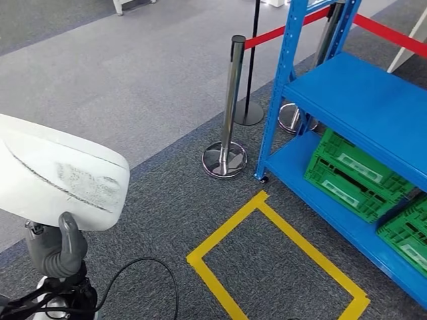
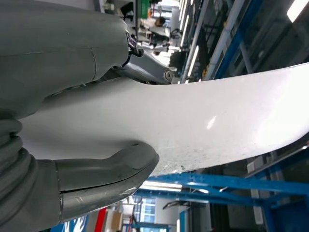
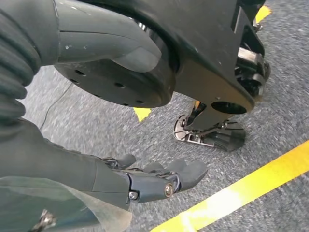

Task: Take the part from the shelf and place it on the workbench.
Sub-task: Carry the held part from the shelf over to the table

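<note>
A: Where the left hand [image 1: 56,245] is seen in the head view, what is held?

B: The white part [image 1: 60,180] is gripped along its lower edge, with the thumb [image 2: 109,176] pressed on one face and the fingers [image 2: 146,67] on the other. The part is carried off the blue shelf [image 1: 362,107], which is well apart from it.

A: How is the right hand [image 3: 153,181] set?

B: It is held open, fingers extended and apart, above grey carpet [image 3: 276,116] beside a yellow tape line [image 3: 240,191]; nothing is grasped.

A: What bounds the floor?

B: A yellow taped rectangle [image 1: 274,257] is marked beside the shelf's lower edge. Green crates [image 1: 352,177] are stored on the bottom level. Steel stanchions [image 1: 229,107] with red belt [image 1: 277,32] are placed near the shelf post.
</note>
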